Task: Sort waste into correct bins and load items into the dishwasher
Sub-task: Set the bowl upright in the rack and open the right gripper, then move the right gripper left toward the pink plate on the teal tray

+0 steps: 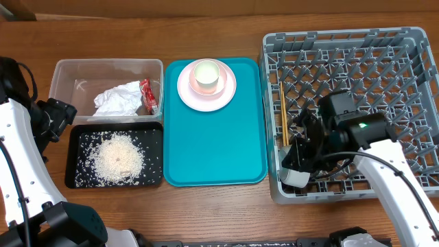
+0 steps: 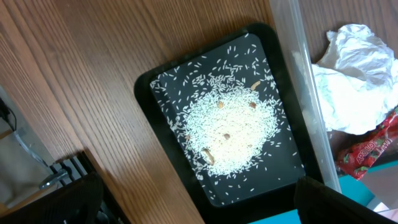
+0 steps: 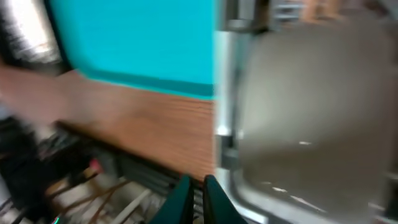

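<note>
The crumpled white napkin and the red wrapper lie in the clear tub. The rice is heaped in the black tray, which also shows in the left wrist view. The pink plate carries the cup. The chopsticks lie in the grey rack. My left gripper is open and empty beside the black tray. My right gripper looks shut, low in the rack's front left corner, next to a white bowl. The second bowl is hidden.
The teal tray lies between the bins and the rack. In the blurred right wrist view the bowl fills the right side, with the teal tray and the table's front edge to the left.
</note>
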You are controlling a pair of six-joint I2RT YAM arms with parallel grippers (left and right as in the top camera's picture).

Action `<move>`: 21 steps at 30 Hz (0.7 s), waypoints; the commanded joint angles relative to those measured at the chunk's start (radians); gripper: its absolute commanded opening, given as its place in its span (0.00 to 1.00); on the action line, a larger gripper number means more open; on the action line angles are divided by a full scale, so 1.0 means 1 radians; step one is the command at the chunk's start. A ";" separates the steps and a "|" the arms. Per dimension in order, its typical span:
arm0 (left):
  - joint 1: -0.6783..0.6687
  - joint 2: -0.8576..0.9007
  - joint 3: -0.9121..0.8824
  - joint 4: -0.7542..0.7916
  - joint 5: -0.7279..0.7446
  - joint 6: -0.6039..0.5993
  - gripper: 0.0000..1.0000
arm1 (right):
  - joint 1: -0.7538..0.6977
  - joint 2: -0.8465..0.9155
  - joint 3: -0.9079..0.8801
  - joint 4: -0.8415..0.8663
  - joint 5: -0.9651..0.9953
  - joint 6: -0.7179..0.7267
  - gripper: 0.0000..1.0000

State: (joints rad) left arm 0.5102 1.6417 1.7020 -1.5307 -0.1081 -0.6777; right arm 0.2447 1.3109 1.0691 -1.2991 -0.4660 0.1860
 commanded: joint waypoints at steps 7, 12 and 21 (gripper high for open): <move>-0.007 -0.012 0.023 -0.001 -0.003 -0.010 1.00 | 0.010 -0.017 0.015 -0.035 0.383 0.242 0.10; -0.007 -0.012 0.023 -0.001 -0.003 -0.010 1.00 | 0.015 -0.017 0.119 -0.060 0.359 0.217 0.12; -0.007 -0.012 0.023 -0.001 -0.003 -0.010 1.00 | 0.076 -0.017 0.396 -0.031 0.236 0.148 0.18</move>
State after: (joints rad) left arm 0.5102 1.6417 1.7020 -1.5307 -0.1081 -0.6777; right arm 0.2909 1.3109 1.3930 -1.3449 -0.1944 0.3622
